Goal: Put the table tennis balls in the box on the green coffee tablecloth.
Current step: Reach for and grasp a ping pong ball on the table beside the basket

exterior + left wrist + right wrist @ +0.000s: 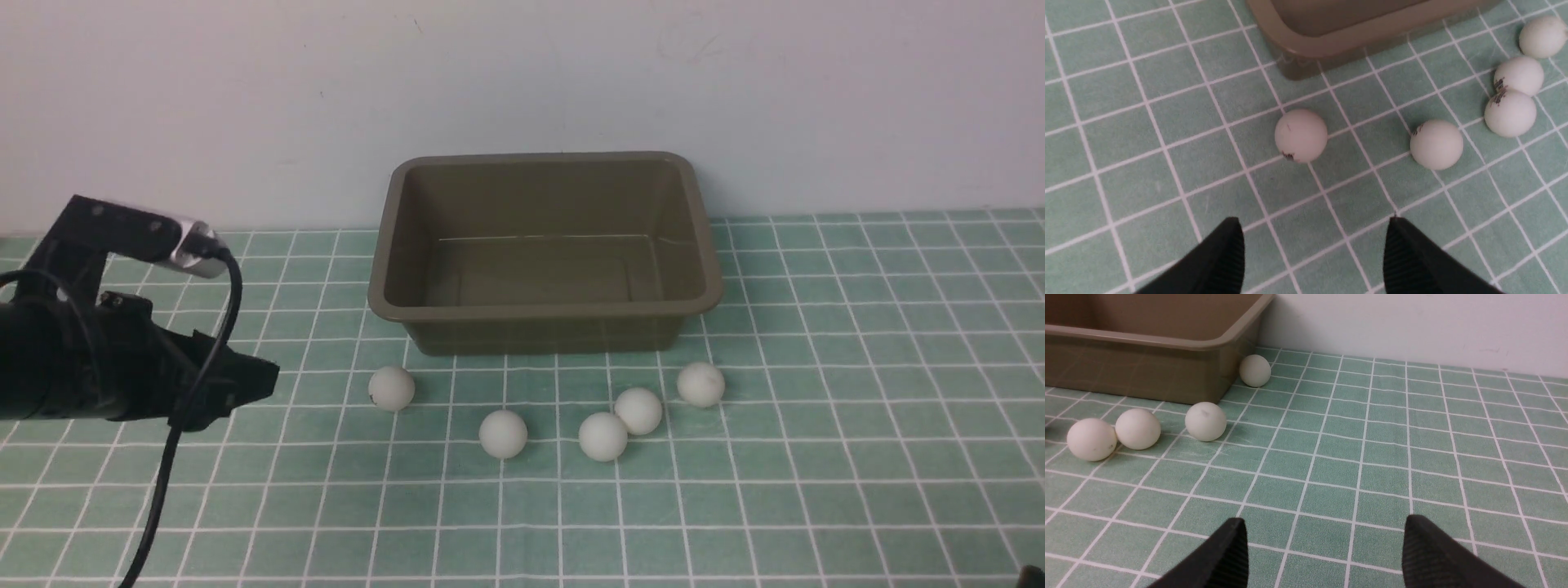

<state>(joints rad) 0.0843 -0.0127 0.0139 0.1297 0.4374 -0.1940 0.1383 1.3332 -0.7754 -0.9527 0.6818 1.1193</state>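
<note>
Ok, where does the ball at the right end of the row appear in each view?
Front view: the ball is right of centre, before the right near corner of the box.
Left wrist view: last in the row, just past the touching pair, at the picture's edge.
Right wrist view: next to the touching pair, in front of the box corner.
Shared landmark: that touching pair.

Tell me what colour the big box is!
The box is olive-brown all over, with no pattern. It shows best in the front view.
</note>
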